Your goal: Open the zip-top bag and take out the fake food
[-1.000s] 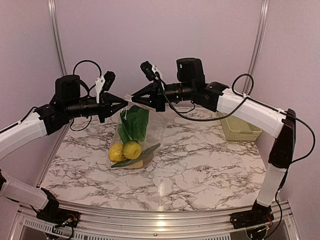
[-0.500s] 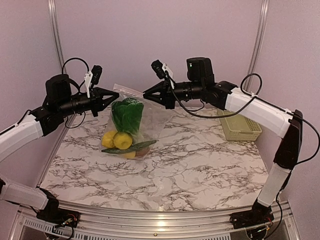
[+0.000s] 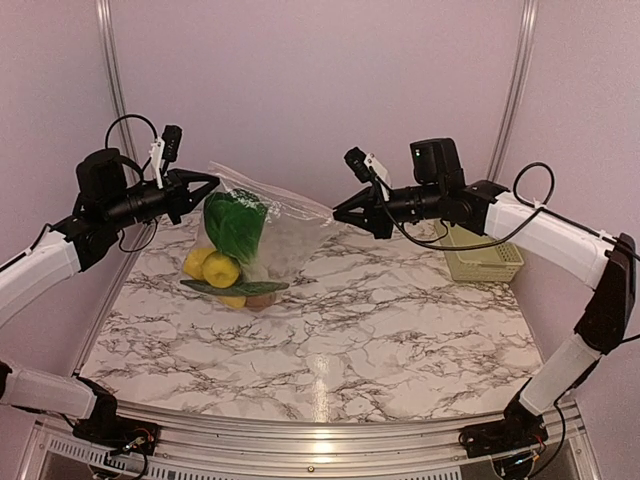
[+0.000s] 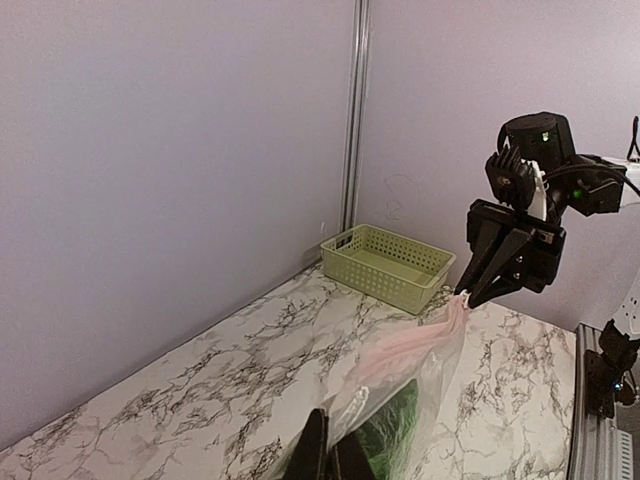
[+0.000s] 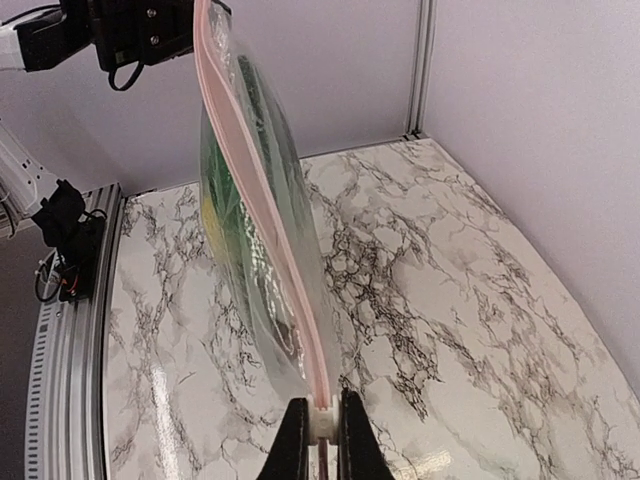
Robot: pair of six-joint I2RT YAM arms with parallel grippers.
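The bag [image 3: 288, 238] is held taut, pinched by the left gripper [image 3: 212, 181] at ten o'clock and the right gripper [image 3: 336, 212] at three o'clock.

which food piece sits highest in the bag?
The leafy green piece: it sits uppermost in the zip-top bag, above the yellow pieces, long green pod and brown piece bunched at the bottom.

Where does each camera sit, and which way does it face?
Top external: above, behind the bases, facing the back wall; both arms show, left gripper and right gripper pinching the zip-top bag.
Left wrist: faces along the bag toward the right gripper and green basket; own fingers below.
Right wrist: faces along the bag toward the left arm; own fingers below.
All share the bag.
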